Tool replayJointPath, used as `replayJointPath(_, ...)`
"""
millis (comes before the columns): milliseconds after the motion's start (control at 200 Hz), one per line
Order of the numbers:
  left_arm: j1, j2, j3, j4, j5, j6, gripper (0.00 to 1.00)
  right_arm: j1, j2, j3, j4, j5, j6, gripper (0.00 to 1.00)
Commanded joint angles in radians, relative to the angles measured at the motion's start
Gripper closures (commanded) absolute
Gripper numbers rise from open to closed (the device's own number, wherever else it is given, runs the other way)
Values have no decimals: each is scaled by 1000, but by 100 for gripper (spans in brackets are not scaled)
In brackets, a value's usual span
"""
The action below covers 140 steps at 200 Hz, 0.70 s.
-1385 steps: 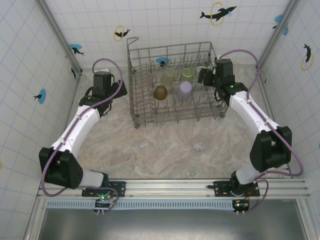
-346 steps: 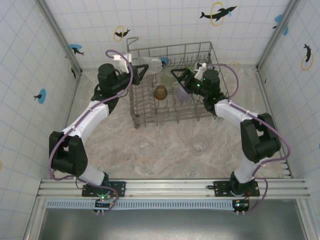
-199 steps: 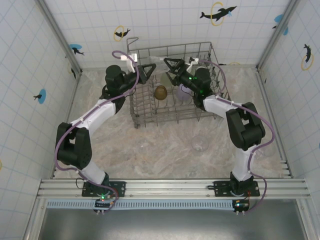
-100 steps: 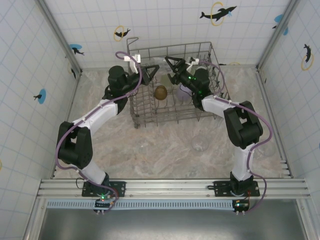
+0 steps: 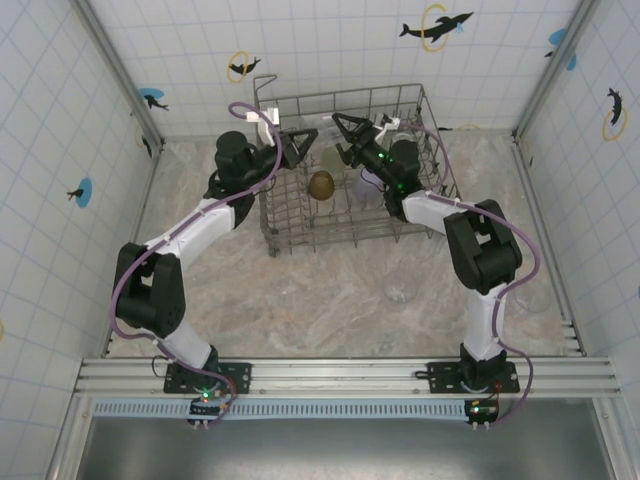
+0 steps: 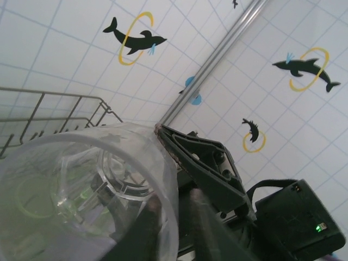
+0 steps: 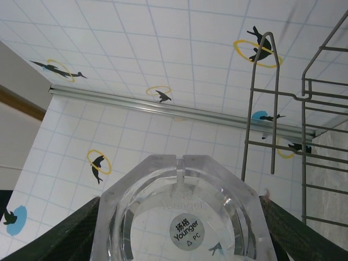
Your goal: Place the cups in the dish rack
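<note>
Starting at the near edge: the metal rail (image 5: 340,378) carries both arm bases. Beyond it lies the table (image 5: 230,290), a mottled beige, stone-patterned surface. A loose clear cup (image 5: 399,288) stands out there on its own, well short of the rack.

Further back, the dish rack (image 5: 268,215) sits on the table towards the rear wall. An amber cup (image 5: 321,184) stands among its tines, and a lilac cup (image 5: 368,182) just right of it is partly under the right arm.

Over the rack's far side both arms reach in and meet! The left gripper (image 5: 310,140) and right gripper (image 5: 344,134) face each other with a clear cup (image 7: 182,217) between them, up above the rack.

From the right wrist, that cup's faceted base sits squarely between the fingers (image 7: 65,234). They are spread wide, one flush against each side, though I can't tell whether they are truly clamping.

From the left wrist, the cup's open mouth looms large. Dark fingers (image 6: 149,228) show low down by its rim, too blurred to say whether they are pinching it or have let go.

Behind it all are white walls (image 5: 330,50) with a pale blue grid. They are dotted with dolphin stickers (image 5: 435,27) in yellow rings, and grey metal corner posts (image 5: 115,65) run up both sides.
</note>
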Motion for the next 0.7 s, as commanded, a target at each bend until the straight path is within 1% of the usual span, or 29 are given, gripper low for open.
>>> replayJointPath(0,-7,-11,23,-11,9,38,65,-9,4,40,32,-11,-20,52)
replayJointPath(25,-8,-15,24,-18,4,43,62,-11,0,45,10,-11,-21,52)
replayJointPath(35,-8,-16,23,-21,2,43,60,-12,-2,48,-1,-11,-49,52)
replayJointPath(45,-8,-17,23,-25,-2,44,59,-14,-3,51,-12,-37,-61,52)
replayJointPath(65,-8,-19,23,-33,-7,49,56,-16,-6,55,-29,-51,-77,52)
replayJointPath(270,-8,-69,7,-107,-78,78,29,-37,-46,82,-168,-82,-217,53)
replayJointPath(380,-8,-103,-1,-151,-106,100,21,-45,-60,108,-259,-105,-307,53)
replayJointPath(435,-8,-122,-2,-184,-127,119,14,-49,-68,124,-307,-119,-371,54)
replayJointPath(500,-8,-150,-9,-221,-160,146,3,-46,-79,154,-405,-128,-500,54)
replayJointPath(616,-8,-196,-23,-275,-217,187,3,-17,-99,221,-649,-102,-785,54)
replayJointPath(696,-8,-226,-22,-331,-284,214,2,6,-115,244,-755,-77,-939,54)
